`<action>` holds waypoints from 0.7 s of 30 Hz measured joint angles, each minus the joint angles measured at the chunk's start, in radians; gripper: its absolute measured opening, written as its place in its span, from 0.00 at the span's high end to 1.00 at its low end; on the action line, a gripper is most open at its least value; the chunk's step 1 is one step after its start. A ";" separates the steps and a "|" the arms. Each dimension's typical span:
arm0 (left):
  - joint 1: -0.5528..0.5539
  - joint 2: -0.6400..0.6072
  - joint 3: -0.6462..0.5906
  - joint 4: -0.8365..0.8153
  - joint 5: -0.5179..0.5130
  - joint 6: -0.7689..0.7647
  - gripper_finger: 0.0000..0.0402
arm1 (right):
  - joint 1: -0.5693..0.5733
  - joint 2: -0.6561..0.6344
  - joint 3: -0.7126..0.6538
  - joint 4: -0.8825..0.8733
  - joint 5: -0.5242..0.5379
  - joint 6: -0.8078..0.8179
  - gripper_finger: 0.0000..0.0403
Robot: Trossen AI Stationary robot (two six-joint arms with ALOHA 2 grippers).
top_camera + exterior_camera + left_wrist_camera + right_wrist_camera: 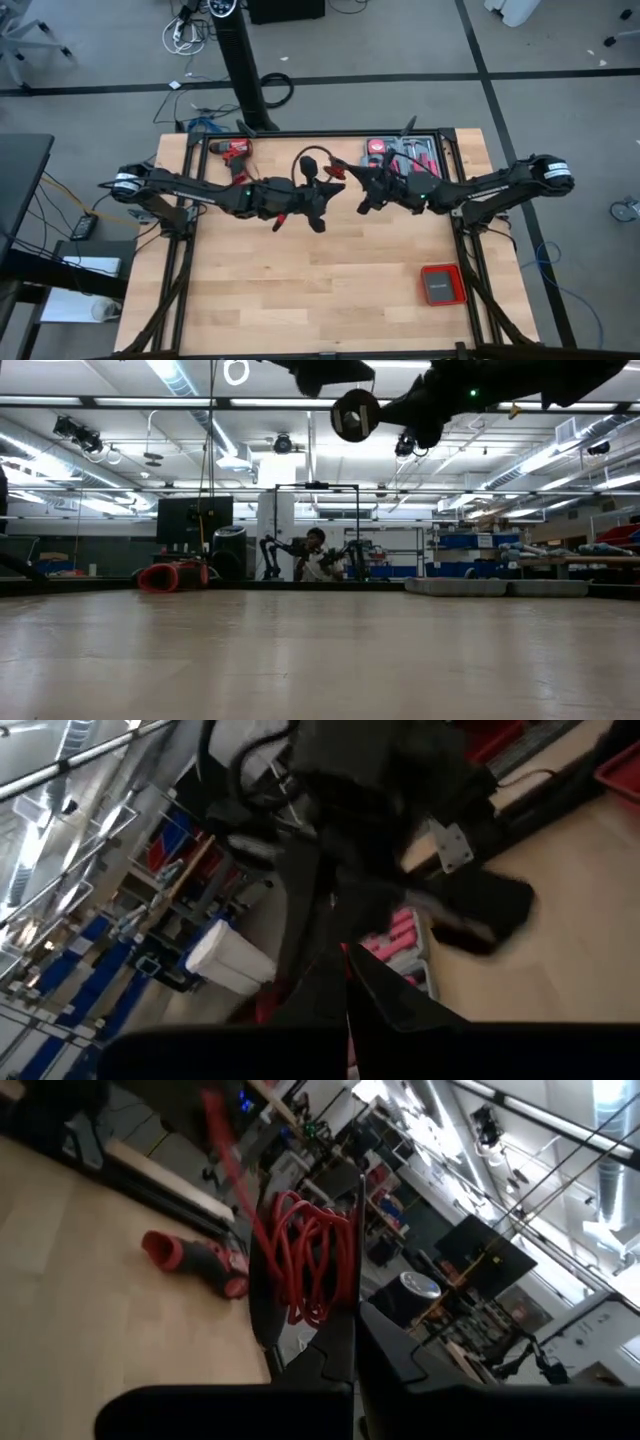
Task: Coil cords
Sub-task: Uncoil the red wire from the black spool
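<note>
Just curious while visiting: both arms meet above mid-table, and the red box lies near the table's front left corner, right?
Not quite. The high view shows the red box near the front right corner, not the left. The rest holds.

The left gripper's [348,1020] own dark fingers [400,1005] fill the lower part of the view, meeting in a narrow wedge with only a thin seam between them; a sliver of red shows at the seam. Past them hangs the right arm [340,810], a blurred dark mass with a black cable [222,760] looping off it. Beneath it lies the pale wooden table [570,920], with a dark oblong part of the right gripper held above it, blurred. A pink tool set [395,935] sits beside a white container [230,955]. Blue racks [60,990] stand in the room beyond.
</note>
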 joint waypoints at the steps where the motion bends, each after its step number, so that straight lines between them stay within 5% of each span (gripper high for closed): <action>1: 0.000 0.010 0.016 -0.021 -0.002 -0.012 1.00 | 0.000 0.014 0.012 0.000 0.000 -0.001 1.00; 14: -0.006 0.083 0.090 -0.174 -0.043 -0.183 1.00 | -0.003 0.031 0.066 0.003 0.039 0.006 1.00; 21: -0.007 0.099 0.090 -0.289 -0.169 -0.231 1.00 | 0.017 0.026 0.066 0.004 0.064 0.007 1.00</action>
